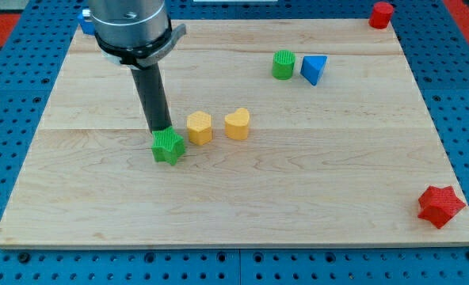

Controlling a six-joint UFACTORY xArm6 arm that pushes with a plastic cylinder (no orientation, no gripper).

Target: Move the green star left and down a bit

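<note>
The green star [169, 147] lies on the wooden board [298, 190], left of centre. My tip [161, 131] stands right at the star's upper edge, touching or almost touching it. The dark rod rises from there to the arm's grey body at the view's top left. A yellow hexagon [200, 127] sits just right of and slightly above the star, close to it.
A yellow heart [238, 124] lies right of the hexagon. A green cylinder [283, 65] and a blue triangle [314, 70] sit at upper right. A red star [440, 207] is at the board's lower right edge. A red block [382, 14] and a blue block [85, 21] lie at the board's top corners.
</note>
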